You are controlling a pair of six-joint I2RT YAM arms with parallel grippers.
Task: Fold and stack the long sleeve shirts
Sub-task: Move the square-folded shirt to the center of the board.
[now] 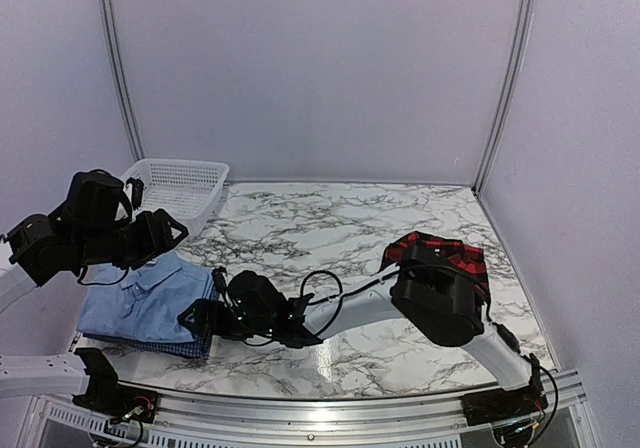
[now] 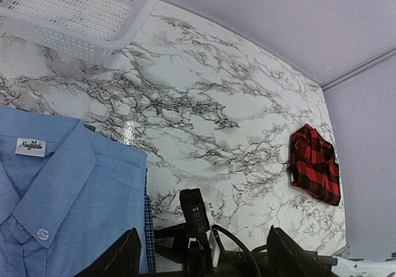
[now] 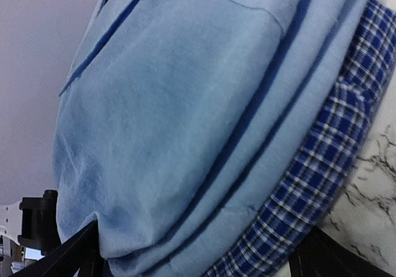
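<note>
Light blue collared shirt (image 1: 145, 288) folded atop blue checked shirt (image 3: 322, 166); left end effector (image 2: 204, 255) and right end effector (image 3: 198, 255) both released.

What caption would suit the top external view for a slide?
Right tool at the light blue shirt stacked on the blue checked shirt; plaid shirt lies apart.

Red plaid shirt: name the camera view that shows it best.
Left wrist: the red plaid shirt lies unobstructed on the marble table. Top external shows it partly behind the right arm; right wrist misses it.
</note>
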